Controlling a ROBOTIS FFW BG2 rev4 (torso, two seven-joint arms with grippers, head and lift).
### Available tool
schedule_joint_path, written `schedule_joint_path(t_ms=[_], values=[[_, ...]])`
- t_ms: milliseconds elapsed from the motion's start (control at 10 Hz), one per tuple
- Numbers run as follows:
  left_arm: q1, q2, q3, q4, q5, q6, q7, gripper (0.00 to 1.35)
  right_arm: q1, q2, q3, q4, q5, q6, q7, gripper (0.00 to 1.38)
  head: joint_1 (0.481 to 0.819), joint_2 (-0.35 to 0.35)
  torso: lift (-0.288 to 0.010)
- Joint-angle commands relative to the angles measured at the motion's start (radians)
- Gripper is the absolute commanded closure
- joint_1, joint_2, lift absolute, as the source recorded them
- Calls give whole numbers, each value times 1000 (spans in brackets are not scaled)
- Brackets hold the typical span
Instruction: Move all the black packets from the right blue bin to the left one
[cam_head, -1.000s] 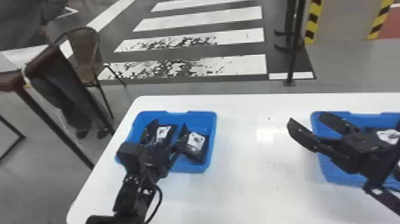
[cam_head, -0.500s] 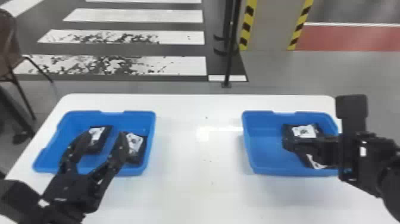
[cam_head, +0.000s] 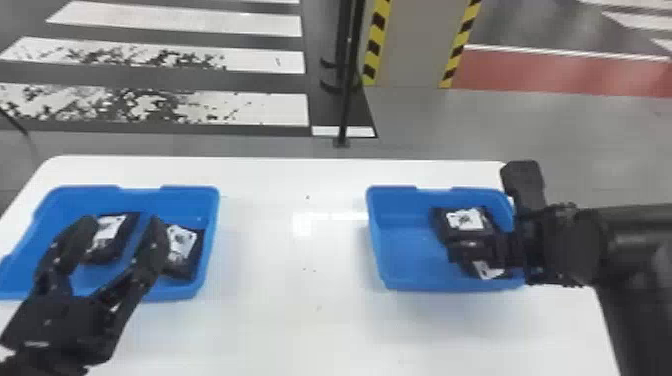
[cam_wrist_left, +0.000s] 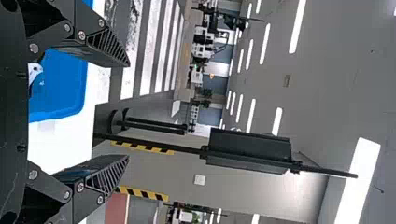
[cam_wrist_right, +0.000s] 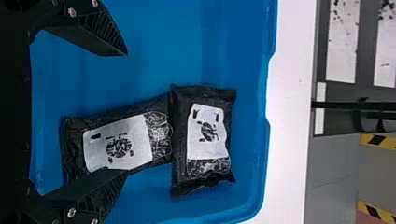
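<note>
Packets (cam_wrist_right: 180, 140) look crinkled, black, white-labelled; left pincer (cam_head: 123, 222) and right pincer (cam_head: 487, 212) gape, released.

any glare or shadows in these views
Head view: a bright patch of glare on the white table, left of the right blue bin, and a soft shadow along that bin's near side; left wrist view: ceiling lights as bright white strips; right wrist view: small glints on the black packets.
</note>
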Motion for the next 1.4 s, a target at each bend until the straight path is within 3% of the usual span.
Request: schedule_joint_path(t_ms=[0, 700, 800, 900, 1100, 1300], values=[[-5, 4, -10, 0, -4, -8, 0, 372, -56, -11, 24, 80, 2, 32, 2, 140, 695, -135, -140], [-7, 9, -20, 0, -14, -37, 0, 372, -159, -23, 64, 284, 94, 44, 2, 150, 695, -197, -140], [-7, 9, -20, 0, -14, -42, 0, 374, -154, -23, 66, 282, 90, 44, 2, 286, 695, -198, -140], [-10, 9, -20, 0, -18, -47, 0, 374, -147, -23, 66, 274, 68, 44, 2, 596, 695, -200, -140], [-12, 11, -22, 2, -24, -52, 0, 374, -115, -22, 60, 218, 14, 44, 10, 1015, 695, -187, -140], [-12, 12, -24, 2, -30, -57, 0, 374, -39, -8, 16, 95, -8, -17, 10, 1092, 695, -169, -140]])
